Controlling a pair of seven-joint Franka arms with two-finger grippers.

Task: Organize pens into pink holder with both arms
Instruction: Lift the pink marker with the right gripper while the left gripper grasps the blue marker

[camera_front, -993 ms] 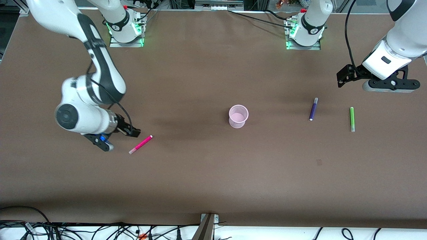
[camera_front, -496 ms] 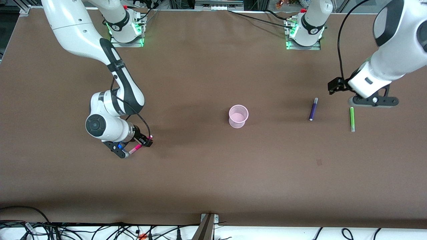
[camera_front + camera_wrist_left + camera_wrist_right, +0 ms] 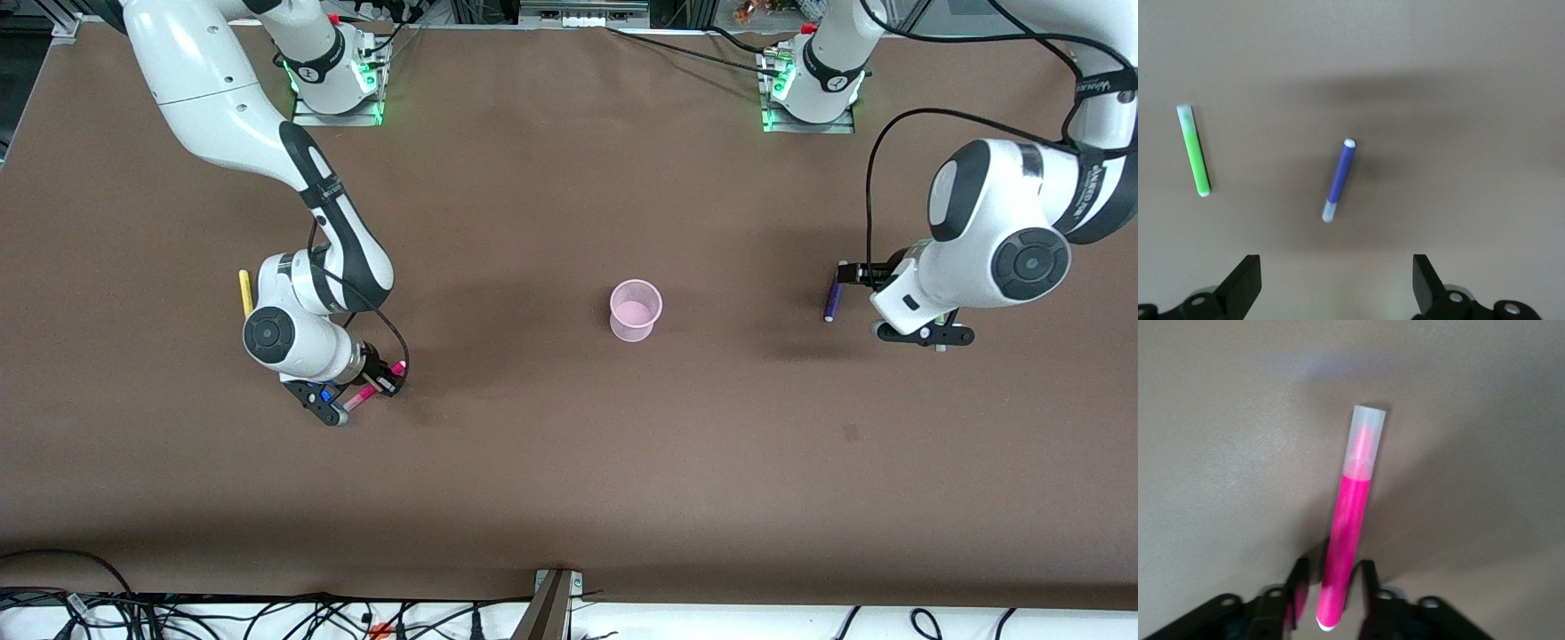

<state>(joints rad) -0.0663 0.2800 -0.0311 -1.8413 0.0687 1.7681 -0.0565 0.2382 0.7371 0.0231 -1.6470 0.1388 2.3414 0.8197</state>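
The pink holder [image 3: 636, 309] stands upright mid-table. My right gripper [image 3: 380, 382] is low at the table toward the right arm's end, its fingers [image 3: 1367, 583] close on either side of the magenta pen [image 3: 1350, 520], with thin gaps showing; the pen [image 3: 359, 399] lies flat. The yellow pen [image 3: 245, 293] lies beside the right wrist. My left gripper [image 3: 925, 335] is wide open and empty over the table by the purple pen [image 3: 833, 299]. In the left wrist view, the purple pen [image 3: 1339, 179] and green pen [image 3: 1193, 150] lie ahead of the open fingers [image 3: 1245, 280]. The left wrist largely hides the green pen in the front view.
The brown table [image 3: 551, 462] ends in a front edge with a metal bracket [image 3: 556, 587] and loose cables below it. The arm bases [image 3: 333, 80] stand at the table edge farthest from the front camera.
My right gripper moved onto the magenta pen and now straddles it. My left arm swung down and toward the holder, but is still high over the purple and green pens. The yellow pen became visible.
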